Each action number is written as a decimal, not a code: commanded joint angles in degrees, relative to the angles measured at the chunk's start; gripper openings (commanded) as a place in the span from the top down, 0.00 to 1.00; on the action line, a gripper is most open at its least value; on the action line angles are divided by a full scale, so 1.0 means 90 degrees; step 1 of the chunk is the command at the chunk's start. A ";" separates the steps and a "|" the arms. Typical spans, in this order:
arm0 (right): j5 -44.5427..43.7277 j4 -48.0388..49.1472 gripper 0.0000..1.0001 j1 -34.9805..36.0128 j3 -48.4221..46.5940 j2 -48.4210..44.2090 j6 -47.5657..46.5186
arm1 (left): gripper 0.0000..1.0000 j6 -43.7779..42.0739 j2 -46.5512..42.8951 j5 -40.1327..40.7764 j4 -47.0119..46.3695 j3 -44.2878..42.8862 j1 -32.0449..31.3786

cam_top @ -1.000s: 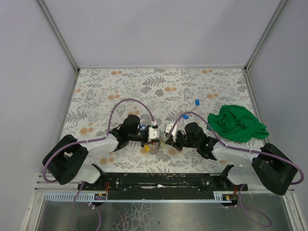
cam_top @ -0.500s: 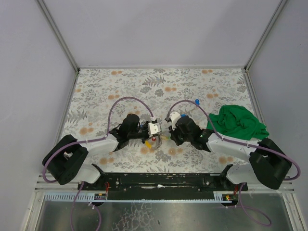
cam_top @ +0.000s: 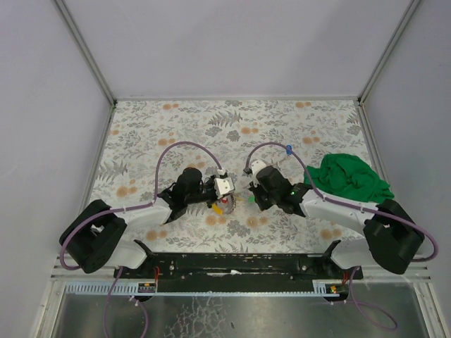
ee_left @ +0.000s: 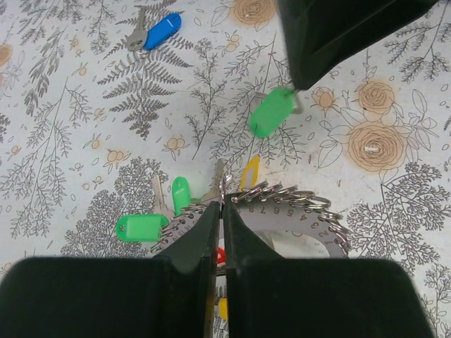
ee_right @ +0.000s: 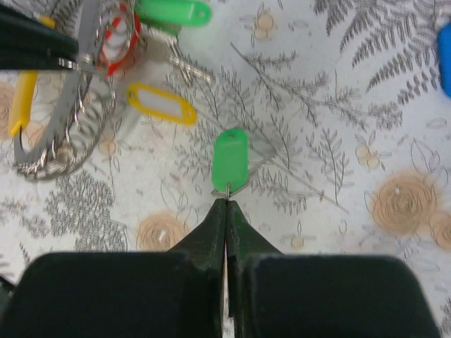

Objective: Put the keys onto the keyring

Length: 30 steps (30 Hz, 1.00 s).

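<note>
The keyring (ee_left: 296, 215) is a grey numbered metal piece edged with several small split rings. My left gripper (ee_left: 220, 208) is shut on its rim and holds it just above the table (cam_top: 224, 203). Green (ee_left: 141, 227), yellow (ee_left: 249, 172) and red (ee_right: 116, 39) tagged keys hang round it. My right gripper (ee_right: 226, 201) is shut on the small wire loop of a green tagged key (ee_right: 230, 160), a short way right of the keyring (cam_top: 251, 199). A blue tagged key (ee_left: 158, 32) lies loose farther back (cam_top: 288, 149).
A bunched green cloth (cam_top: 349, 179) lies at the right of the floral table (cam_top: 141, 134), beside the right arm. Grey walls close in the left, back and right. A yellow tag (ee_right: 161, 103) lies between the two grippers.
The right arm has turned its gripper and moved it slightly right, and a green tagged key now shows at its tips. The left gripper has stayed on the keyring, barely shifting.
</note>
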<state>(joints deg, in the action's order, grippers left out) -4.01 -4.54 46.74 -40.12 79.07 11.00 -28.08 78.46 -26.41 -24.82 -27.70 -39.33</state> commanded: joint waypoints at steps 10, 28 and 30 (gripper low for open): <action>0.0602 -0.2086 1.00 -0.0037 -0.0216 -0.0754 0.0807 | 1.00 0.0085 -0.0187 0.0234 -0.0656 0.0080 -0.0014; -0.0501 0.0447 1.00 -0.0047 -0.0582 0.0853 -0.0149 | 1.00 0.0068 -0.0208 0.0239 -0.0596 0.0067 -0.0015; -0.0513 0.0721 1.00 -0.0047 -0.0458 0.0917 -0.0189 | 1.00 0.0072 -0.0194 0.0236 -0.0598 0.0068 -0.0015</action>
<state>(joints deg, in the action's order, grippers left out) -6.61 -6.44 46.70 -45.45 86.74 11.55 -27.68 77.71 -24.95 -26.28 -27.27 -39.33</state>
